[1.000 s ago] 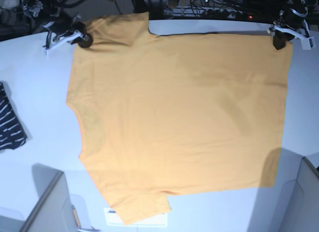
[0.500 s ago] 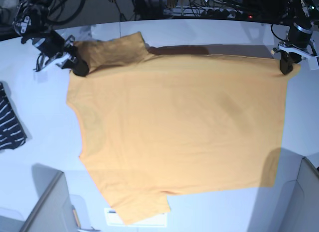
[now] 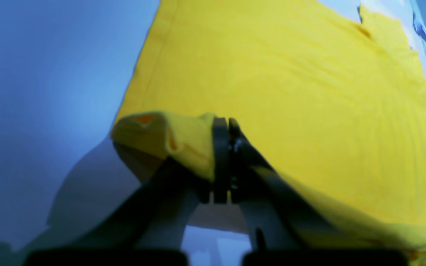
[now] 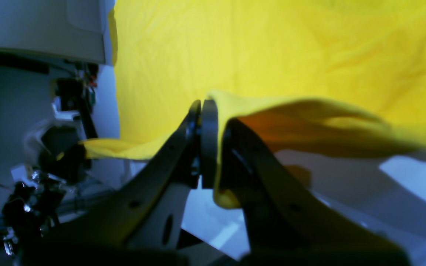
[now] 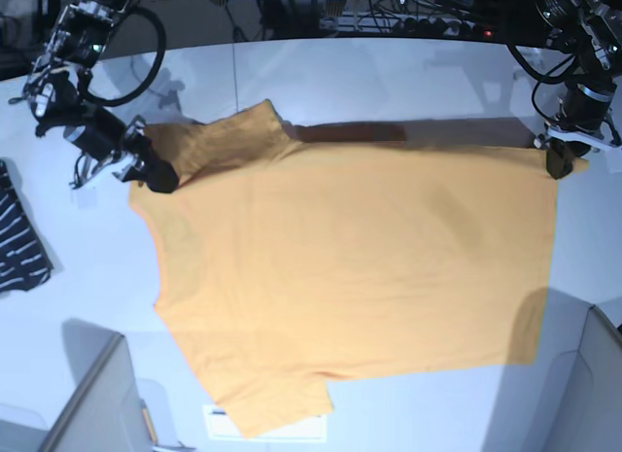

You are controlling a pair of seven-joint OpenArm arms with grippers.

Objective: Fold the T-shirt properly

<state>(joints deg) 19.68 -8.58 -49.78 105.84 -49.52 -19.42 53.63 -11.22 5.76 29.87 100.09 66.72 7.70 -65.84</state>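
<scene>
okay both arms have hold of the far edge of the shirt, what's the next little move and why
Probably carry both pinched corners together toward the near hem. The left end effector and right end effector are each shut on the T-shirt, the far edge lifted off the table, while the near half lies flat.

You see the T-shirt [image 5: 350,267] as soft matt cloth, faintly creased; the table [image 5: 78,277] looks smooth and slightly glossy.
</scene>
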